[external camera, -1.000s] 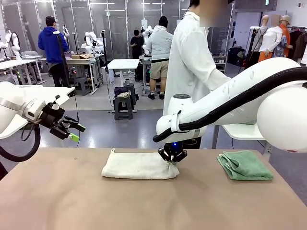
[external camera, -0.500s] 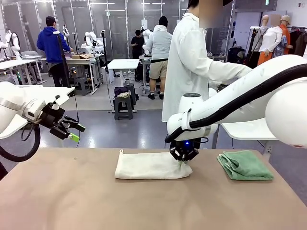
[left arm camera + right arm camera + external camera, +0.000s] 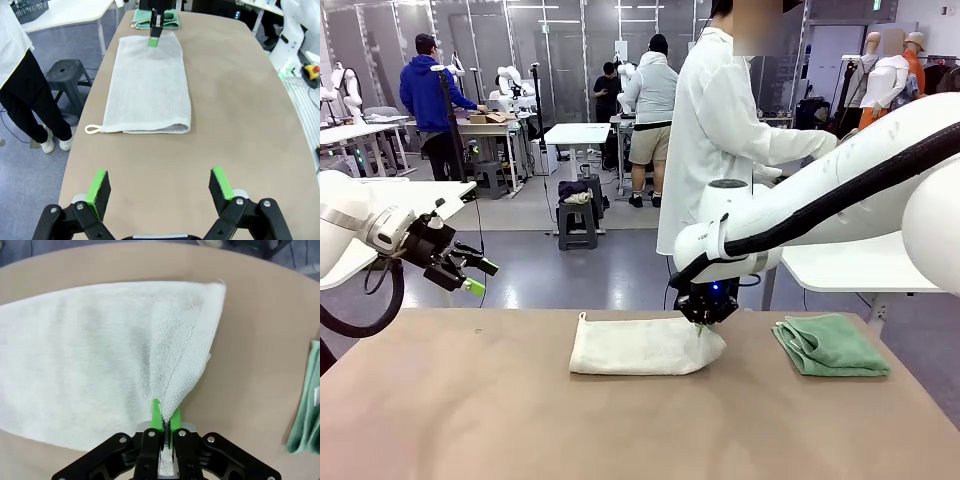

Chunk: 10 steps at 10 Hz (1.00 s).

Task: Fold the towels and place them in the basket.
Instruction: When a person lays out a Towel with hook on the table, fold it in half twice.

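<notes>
The cream towel (image 3: 640, 348) lies folded lengthwise mid-table, its hanging loop at the left end. My right gripper (image 3: 706, 320) is shut on its right end, which it pinches up off the table (image 3: 164, 415) into a ridge of cloth (image 3: 180, 370). In the left wrist view this towel (image 3: 150, 85) stretches away toward that gripper (image 3: 155, 36). The sea-green towel (image 3: 830, 345) rests folded at the table's right (image 3: 172, 17). My left gripper (image 3: 470, 278) hovers open above the left edge, nothing between its pads (image 3: 159, 184). A dark mesh basket (image 3: 30, 7) sits on a white side table.
A person in a long white coat (image 3: 720, 130) stands beyond the far edge, reaching toward the white side table (image 3: 860, 270). A grey stool (image 3: 65, 75) stands on the floor beside the table. Bare tabletop (image 3: 520, 420) spreads across the near half.
My right gripper has dragged the cream towel to the right, toward the green one, and raised the pinched end a little. The left arm has not moved.
</notes>
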Motion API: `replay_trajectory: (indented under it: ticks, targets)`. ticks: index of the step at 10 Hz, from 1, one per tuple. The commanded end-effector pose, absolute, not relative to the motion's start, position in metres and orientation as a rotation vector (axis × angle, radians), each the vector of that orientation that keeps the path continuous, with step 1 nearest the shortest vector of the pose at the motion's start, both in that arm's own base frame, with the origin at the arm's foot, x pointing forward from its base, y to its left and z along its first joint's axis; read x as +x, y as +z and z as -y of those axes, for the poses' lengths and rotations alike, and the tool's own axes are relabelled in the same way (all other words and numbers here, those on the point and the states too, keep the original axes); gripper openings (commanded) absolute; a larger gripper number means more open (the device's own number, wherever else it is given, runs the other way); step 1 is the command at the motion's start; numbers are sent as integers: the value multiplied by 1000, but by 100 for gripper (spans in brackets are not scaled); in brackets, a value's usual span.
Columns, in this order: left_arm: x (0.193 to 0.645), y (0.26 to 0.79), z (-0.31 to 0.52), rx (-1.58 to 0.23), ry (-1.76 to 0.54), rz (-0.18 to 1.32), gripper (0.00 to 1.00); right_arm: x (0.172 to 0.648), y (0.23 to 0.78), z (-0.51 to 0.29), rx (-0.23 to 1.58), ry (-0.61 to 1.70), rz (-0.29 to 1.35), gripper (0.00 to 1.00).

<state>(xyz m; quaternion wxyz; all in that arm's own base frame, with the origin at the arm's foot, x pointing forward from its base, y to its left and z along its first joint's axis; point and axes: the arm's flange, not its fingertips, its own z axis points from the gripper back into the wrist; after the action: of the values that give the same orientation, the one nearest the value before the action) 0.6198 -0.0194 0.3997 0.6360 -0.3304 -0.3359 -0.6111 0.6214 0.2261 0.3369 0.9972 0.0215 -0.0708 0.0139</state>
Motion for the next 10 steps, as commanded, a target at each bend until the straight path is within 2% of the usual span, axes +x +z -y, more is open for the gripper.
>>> replay_trajectory:
  ticks: [1, 3, 6, 10]
  targets:
    - [618, 402, 20, -745, -1396, 770, 100, 613, 367, -265, -22, 26, 155, 4]
    - [618, 402, 20, -745, -1396, 770, 100, 623, 377, -313, -69, 48, 175, 4]
    - [618, 402, 20, -745, -1396, 770, 100, 621, 376, -380, -35, 105, 168, 4]
    - [618, 402, 20, -745, -1396, 770, 100, 617, 374, -419, 36, 53, 191, 4]
